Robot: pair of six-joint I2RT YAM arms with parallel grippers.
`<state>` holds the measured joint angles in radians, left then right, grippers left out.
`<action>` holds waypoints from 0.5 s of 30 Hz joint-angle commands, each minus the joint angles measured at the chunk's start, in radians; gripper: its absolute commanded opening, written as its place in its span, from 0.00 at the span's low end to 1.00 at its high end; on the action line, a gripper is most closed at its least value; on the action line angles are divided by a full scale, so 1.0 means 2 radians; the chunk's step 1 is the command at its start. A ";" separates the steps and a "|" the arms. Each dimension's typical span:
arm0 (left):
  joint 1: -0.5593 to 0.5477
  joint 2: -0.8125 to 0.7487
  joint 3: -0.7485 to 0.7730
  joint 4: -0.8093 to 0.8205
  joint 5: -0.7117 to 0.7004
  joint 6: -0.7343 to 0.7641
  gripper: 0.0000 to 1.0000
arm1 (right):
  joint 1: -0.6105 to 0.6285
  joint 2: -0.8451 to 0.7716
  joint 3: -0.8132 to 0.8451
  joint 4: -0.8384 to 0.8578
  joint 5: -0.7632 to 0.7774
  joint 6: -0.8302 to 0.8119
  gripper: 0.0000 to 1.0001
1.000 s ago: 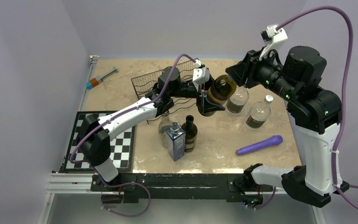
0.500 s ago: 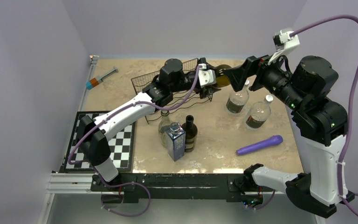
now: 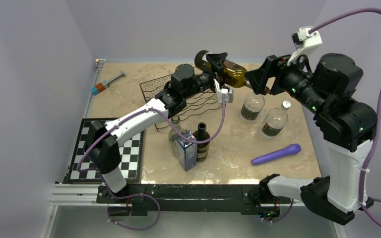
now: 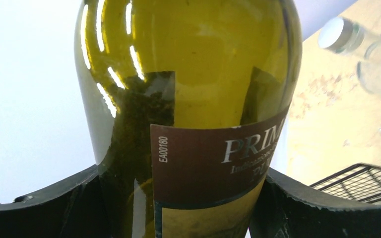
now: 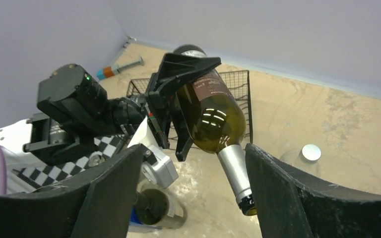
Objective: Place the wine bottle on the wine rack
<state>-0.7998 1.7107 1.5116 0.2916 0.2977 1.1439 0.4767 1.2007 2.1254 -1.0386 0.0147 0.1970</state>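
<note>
The wine bottle [image 3: 226,72] is green glass with a brown label and a silver-foiled neck. It hangs tilted in the air above the right end of the black wire wine rack [image 3: 164,89]. My left gripper [image 3: 217,63] is shut on its body; in the left wrist view the bottle [image 4: 188,99] fills the frame, with a finger [image 4: 44,208] pressed on each side. My right gripper [image 3: 256,82] is open around the neck [image 5: 234,171], which passes close to the right finger [image 5: 287,198] and well apart from the left one. The rack [image 5: 238,91] lies behind the bottle.
Two clear bottles [image 3: 252,105] [image 3: 275,121] stand right of the rack. A dark bottle [image 3: 201,142], a blue carton [image 3: 186,149] and another glass bottle stand near the front middle. A purple tool [image 3: 276,153] lies at the right, a chessboard [image 3: 89,133] at the left, a syringe-like tool [image 3: 108,82] at the back left.
My left arm has moved the bottle back and slightly up, in the air by the rack's right end. The right gripper has barely moved.
</note>
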 commanded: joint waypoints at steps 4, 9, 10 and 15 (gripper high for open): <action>-0.002 -0.017 -0.016 0.090 -0.017 0.144 0.00 | -0.001 0.065 0.016 -0.130 -0.015 -0.014 0.61; -0.001 -0.032 -0.055 0.115 -0.012 0.163 0.00 | -0.001 0.075 -0.022 -0.140 0.004 -0.008 0.54; -0.001 -0.035 -0.062 0.119 -0.007 0.162 0.00 | -0.001 0.075 -0.027 -0.138 0.008 -0.009 0.54; -0.001 -0.044 -0.081 0.133 0.001 0.153 0.00 | 0.000 0.076 -0.048 -0.130 0.018 -0.032 0.62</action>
<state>-0.7998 1.7107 1.3457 0.3630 0.2684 1.4204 0.4767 1.3899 2.0453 -1.3037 0.0185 0.1787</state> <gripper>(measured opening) 0.822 0.580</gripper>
